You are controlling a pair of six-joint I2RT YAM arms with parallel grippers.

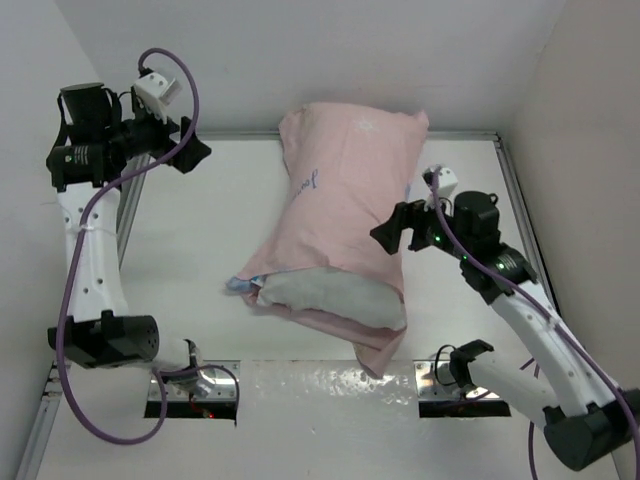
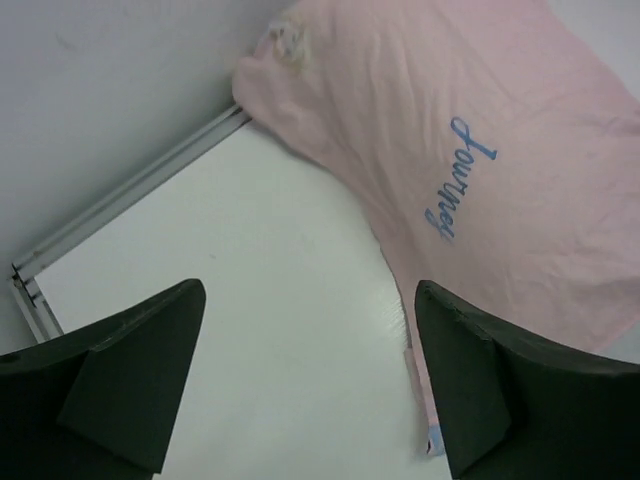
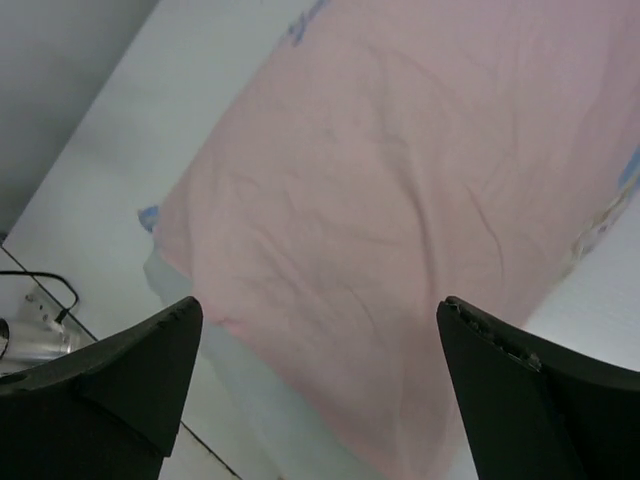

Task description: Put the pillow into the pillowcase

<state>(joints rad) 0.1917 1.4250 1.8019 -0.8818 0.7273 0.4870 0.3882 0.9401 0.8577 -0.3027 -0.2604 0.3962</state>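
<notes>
Top external, nearest the arm bases: noted bare white end of pillow (image 1: 335, 300) poking out of the pillowcase (image 1: 350, 180) mouth, lying on the counter (image 1: 200, 260). Judged mostly sleeved, near end not yet covered. Noted pillowcase pale pink side outward, with a loose flap of hem trailing toward the near edge below the white end. Saw blue script on the cloth in left wrist view.

Handling, as judgement only: expect pillow light, plump and squashy, springing back when let go. Expect pillowcase thin, limp, apt to bunch and to slide on the counter. Best taken at the hem on either side of the mouth, pinching cloth alone and not the stuffing.

Read long axis as running near to far, leaning slightly right at the far end. Read open mouth as pointing toward the bases and a little left, closed end reaching the far edge of the counter.

Found right end effector (image 1: 393, 232) hovering at the right flank of the pillowcase about mid-length, spread wide, gripping nothing; confirmed on right wrist view, pink cloth below. Found left end effector (image 1: 188, 140) raised at far left, well apart from the pillowcase, likewise spread wide and empty.
</notes>
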